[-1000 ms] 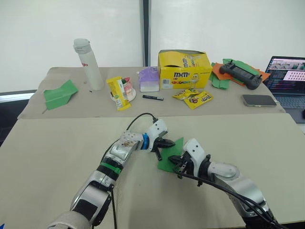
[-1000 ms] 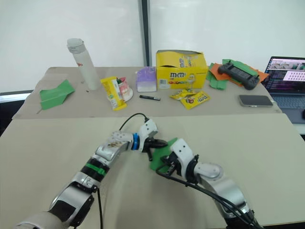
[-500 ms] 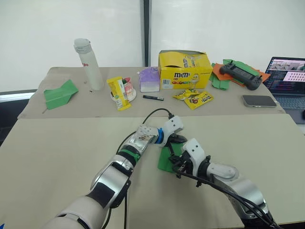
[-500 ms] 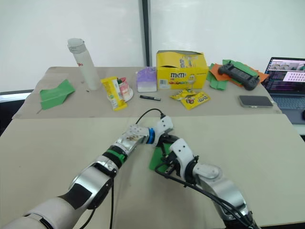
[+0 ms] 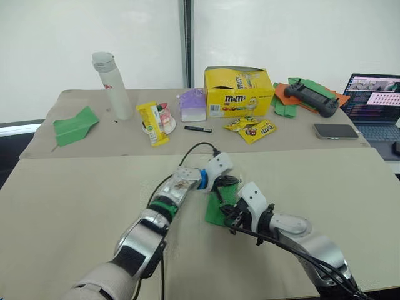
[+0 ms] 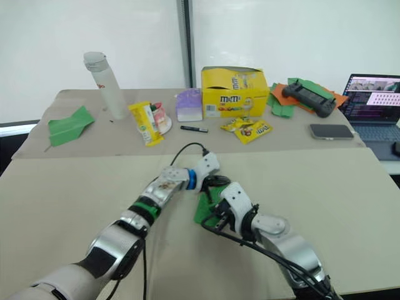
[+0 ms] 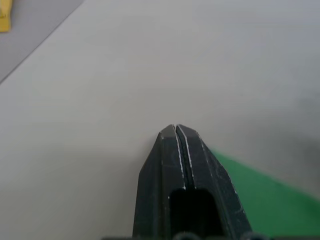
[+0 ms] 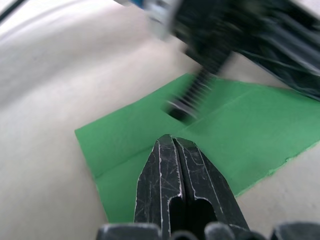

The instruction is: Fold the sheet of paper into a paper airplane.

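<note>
The sheet of paper (image 5: 220, 209), folded small, is found flat mid-table, well apart from every edge. It is pressed by the left gripper (image 5: 224, 185) and the right gripper (image 8: 173, 141), both clenched tight with nothing grasped between the fingers.

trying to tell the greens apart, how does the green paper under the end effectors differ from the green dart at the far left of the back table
The sheet of paper lies flat on the near table as a folded piece with straight edges and a crease line; the green dart on the back table is already a pointed, winged shape. The sheet sits between the left end effector and right end effector; the dart lies alone, untouched. Both are the same bright green paper.
</note>
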`<state>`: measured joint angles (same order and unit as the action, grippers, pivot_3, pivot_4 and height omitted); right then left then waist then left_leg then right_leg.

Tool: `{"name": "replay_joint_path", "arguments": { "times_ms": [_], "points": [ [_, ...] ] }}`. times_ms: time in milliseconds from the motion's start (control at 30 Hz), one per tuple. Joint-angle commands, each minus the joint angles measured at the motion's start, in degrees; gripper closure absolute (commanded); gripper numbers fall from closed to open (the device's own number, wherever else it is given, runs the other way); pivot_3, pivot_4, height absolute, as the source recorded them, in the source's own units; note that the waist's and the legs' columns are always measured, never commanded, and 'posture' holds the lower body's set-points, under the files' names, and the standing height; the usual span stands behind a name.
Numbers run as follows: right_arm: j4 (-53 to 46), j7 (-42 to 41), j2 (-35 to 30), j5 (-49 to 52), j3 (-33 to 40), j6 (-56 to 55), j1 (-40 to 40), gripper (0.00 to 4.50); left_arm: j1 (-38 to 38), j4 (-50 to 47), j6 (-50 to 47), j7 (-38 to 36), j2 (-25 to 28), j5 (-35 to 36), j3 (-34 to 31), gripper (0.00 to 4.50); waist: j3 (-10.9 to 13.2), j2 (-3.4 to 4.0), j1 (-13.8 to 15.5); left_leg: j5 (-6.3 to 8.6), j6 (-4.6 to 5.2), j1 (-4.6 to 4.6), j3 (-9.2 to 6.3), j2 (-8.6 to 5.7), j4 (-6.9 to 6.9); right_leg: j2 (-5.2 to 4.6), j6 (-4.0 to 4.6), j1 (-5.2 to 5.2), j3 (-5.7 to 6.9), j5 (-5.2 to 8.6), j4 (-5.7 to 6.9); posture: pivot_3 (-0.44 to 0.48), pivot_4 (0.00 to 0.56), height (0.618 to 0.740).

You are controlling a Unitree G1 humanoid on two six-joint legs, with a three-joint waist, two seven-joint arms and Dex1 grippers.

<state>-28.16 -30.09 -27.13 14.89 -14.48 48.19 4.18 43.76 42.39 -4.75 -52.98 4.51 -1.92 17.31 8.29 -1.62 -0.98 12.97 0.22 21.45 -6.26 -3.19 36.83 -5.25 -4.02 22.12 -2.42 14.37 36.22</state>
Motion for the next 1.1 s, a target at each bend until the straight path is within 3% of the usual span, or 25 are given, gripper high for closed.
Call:
{"name": "replay_joint_path", "arguments": {
  "times_ms": [33,167,333,633,800,933,1100],
  "points": [
    [6.32,-0.90,-2.45,-1.19,-2.33,3.11,-1.88,4.48,-5.36,-8.44,-6.92,-1.61,2.94,-0.72,1.74,4.50,-0.25,-0.03,0.39,0.00,0.01,-0.01,-0.01,0.00,0.00,-0.01,0.00,-0.02,0.00,0.00,-0.02,0.000,0.150,0.740],
    [7.31,-2.75,-3.42,-1.14,-3.52,2.58,-0.67,4.48,-12.54,-22.63,-14.64,-3.40,6.93,1.01,2.22,4.50,-0.43,-0.05,0.27,0.01,0.01,-0.18,-0.02,0.01,0.01,-0.05,-0.01,-0.25,0.00,0.01,-0.13,0.000,0.150,0.740],
    [8.99,-4.20,-3.79,-1.54,-4.25,1.70,0.73,4.48,-17.31,-32.26,-20.49,-3.92,10.76,2.12,3.24,4.50,-0.60,0.06,0.40,0.05,0.03,-0.21,-0.05,0.04,-0.03,-0.03,0.04,-0.25,0.03,0.05,-0.13,0.000,0.150,0.740],
    [10.60,-5.29,-3.56,-2.01,-5.45,0.91,2.40,4.48,-19.09,-37.41,-23.03,-3.21,15.95,2.95,2.92,4.50,-0.64,0.06,0.07,0.06,0.02,-0.36,-0.03,0.15,-0.04,0.03,0.08,-0.40,0.02,0.12,-0.15,0.000,0.150,0.740],
    [9.14,-5.57,-4.83,-1.82,-3.98,0.79,1.73,4.48,-16.75,-41.80,-29.97,0.89,12.94,14.37,-9.63,4.50,-0.59,0.03,0.19,0.06,0.01,-0.27,-0.05,0.14,-0.08,0.00,0.08,-0.20,0.01,0.12,-0.12,0.000,0.150,0.740],
    [5.88,-6.37,-6.66,-1.04,-1.29,-0.64,1.67,4.48,-11.85,-40.85,-29.90,-0.75,14.57,18.16,-13.34,4.50,-0.52,0.06,0.66,0.06,0.01,-0.20,-0.05,0.10,-0.05,-0.01,0.08,-0.10,0.03,0.12,-0.13,0.000,0.150,0.740],
    [1.23,-9.53,-10.37,-0.46,1.08,-4.66,2.70,4.48,-9.73,-39.72,-23.27,-8.98,18.88,16.19,-6.88,4.50,-0.48,0.11,0.82,0.10,0.07,0.20,0.00,-0.09,-0.04,-0.14,0.20,0.11,0.00,0.01,-0.20,0.000,0.150,0.740]
  ]
}}
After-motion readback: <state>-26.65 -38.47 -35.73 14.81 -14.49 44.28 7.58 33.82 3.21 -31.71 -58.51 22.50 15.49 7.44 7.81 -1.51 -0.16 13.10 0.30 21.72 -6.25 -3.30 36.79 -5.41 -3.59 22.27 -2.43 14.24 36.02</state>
